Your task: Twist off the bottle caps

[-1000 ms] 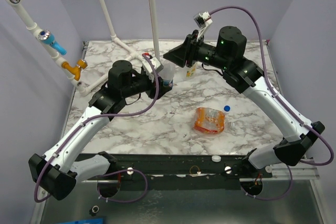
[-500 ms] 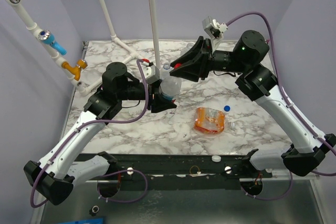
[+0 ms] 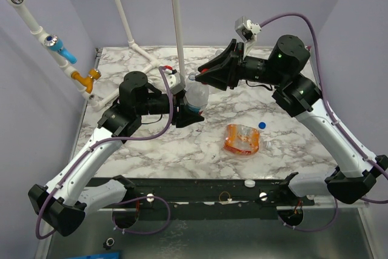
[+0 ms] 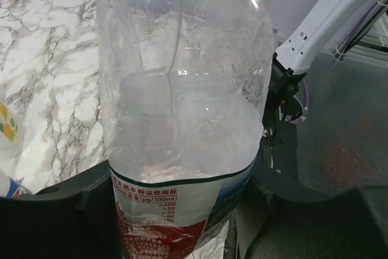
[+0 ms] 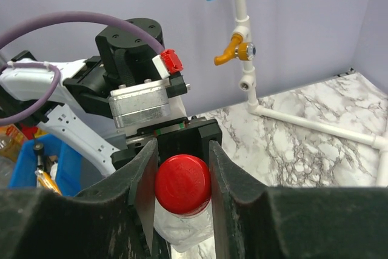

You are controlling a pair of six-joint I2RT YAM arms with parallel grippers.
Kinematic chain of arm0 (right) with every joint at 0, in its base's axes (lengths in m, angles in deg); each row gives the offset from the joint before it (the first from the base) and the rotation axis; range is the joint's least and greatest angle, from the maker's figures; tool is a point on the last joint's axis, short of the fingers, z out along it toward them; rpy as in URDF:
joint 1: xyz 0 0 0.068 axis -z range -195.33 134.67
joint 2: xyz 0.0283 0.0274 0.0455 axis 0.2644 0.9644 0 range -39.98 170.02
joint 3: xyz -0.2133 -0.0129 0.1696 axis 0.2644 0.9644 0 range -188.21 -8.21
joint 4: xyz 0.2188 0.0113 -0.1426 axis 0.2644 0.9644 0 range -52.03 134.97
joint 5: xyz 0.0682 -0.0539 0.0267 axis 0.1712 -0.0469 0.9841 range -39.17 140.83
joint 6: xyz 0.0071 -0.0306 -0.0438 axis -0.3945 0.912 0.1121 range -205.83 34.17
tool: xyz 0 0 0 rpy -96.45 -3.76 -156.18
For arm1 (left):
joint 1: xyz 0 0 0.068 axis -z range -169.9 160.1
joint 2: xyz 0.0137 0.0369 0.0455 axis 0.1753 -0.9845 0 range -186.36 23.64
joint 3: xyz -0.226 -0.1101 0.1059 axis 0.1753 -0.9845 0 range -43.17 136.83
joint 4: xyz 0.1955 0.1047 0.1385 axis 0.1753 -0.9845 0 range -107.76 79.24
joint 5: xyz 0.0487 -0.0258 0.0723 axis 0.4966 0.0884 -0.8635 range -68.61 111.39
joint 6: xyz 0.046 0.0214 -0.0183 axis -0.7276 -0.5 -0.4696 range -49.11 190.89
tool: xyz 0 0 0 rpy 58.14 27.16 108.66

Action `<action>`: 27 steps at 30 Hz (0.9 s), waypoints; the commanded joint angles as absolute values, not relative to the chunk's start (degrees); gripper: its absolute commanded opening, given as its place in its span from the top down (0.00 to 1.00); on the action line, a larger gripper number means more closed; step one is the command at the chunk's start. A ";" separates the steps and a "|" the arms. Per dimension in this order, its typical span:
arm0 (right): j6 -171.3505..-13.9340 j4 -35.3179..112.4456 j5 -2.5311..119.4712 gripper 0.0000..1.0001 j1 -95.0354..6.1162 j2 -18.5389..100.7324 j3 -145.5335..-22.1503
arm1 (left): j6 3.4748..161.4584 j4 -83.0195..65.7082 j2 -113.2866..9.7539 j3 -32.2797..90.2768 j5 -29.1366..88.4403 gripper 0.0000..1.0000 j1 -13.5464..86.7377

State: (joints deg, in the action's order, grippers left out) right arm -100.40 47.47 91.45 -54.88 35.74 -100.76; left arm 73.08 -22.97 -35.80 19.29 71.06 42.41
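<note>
1. The left gripper (image 3: 191, 112) clamps the clear bottle (image 4: 182, 119) at its label, over the marble table (image 3: 157, 144).
2. The right gripper (image 3: 201, 77) pinches the bottle's red cap (image 5: 182, 184) between both fingers.

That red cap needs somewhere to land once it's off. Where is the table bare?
Bare marble lies near-left, between the left arm and the orange bottle, and along the near edge before that bottle. The middle is crowded: the left gripper holds a clear bottle, the right gripper clamps its red cap. A blue cap lies by the orange bottle.
</note>
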 commanded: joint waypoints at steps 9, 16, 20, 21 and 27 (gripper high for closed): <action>-99.05 46.41 90.18 0.95 -54.93 33.76 -103.79 | 73.32 -23.59 -34.85 17.61 71.00 1.00 41.96; -98.29 46.46 96.05 0.99 -53.56 35.55 -107.81 | 73.66 -23.77 -34.03 16.29 75.04 1.00 41.95; -100.70 45.26 97.35 0.99 -51.37 36.64 -108.82 | 73.01 -23.94 -33.69 15.62 76.09 1.00 42.00; -101.82 44.02 97.64 0.99 -50.99 36.59 -108.27 | 72.59 -24.11 -33.51 15.50 76.22 1.00 42.00; -102.15 44.93 91.00 1.00 -49.70 36.40 -105.54 | 71.15 -25.05 -32.81 15.10 75.17 1.00 41.95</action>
